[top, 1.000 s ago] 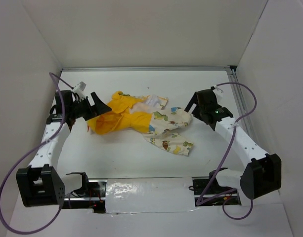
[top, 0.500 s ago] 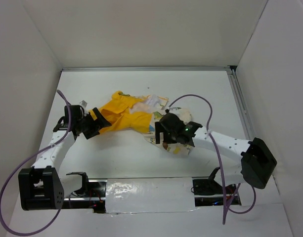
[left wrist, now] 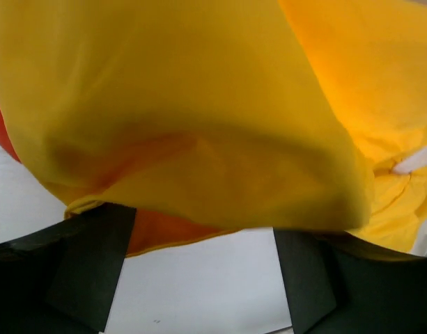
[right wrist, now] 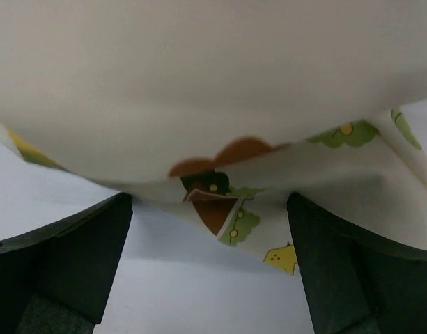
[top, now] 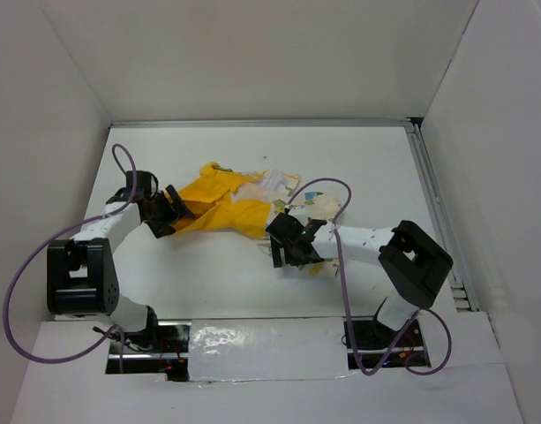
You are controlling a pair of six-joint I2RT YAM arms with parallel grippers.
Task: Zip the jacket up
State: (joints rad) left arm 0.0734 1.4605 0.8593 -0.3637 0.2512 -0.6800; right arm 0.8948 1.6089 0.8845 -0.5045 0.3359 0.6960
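The jacket (top: 239, 205) lies crumpled on the white table, its orange-yellow lining up and its cream printed part to the right. My left gripper (top: 175, 212) is open at the jacket's left edge; in the left wrist view yellow fabric (left wrist: 199, 118) hangs over the gap between its fingers (left wrist: 88, 264). My right gripper (top: 286, 246) is open at the jacket's lower right edge; in the right wrist view cream printed fabric (right wrist: 220, 104) droops between its fingers (right wrist: 338, 264). No zipper shows.
White walls enclose the table (top: 226, 283) on three sides. A metal rail (top: 433, 203) runs along the right edge. Purple cables (top: 341, 256) loop off both arms. A taped strip (top: 252, 340) lies at the near edge.
Both arms have come down to the jacket. The right gripper moved from the far right to the lower right edge. The left gripper closed in on the left edge.
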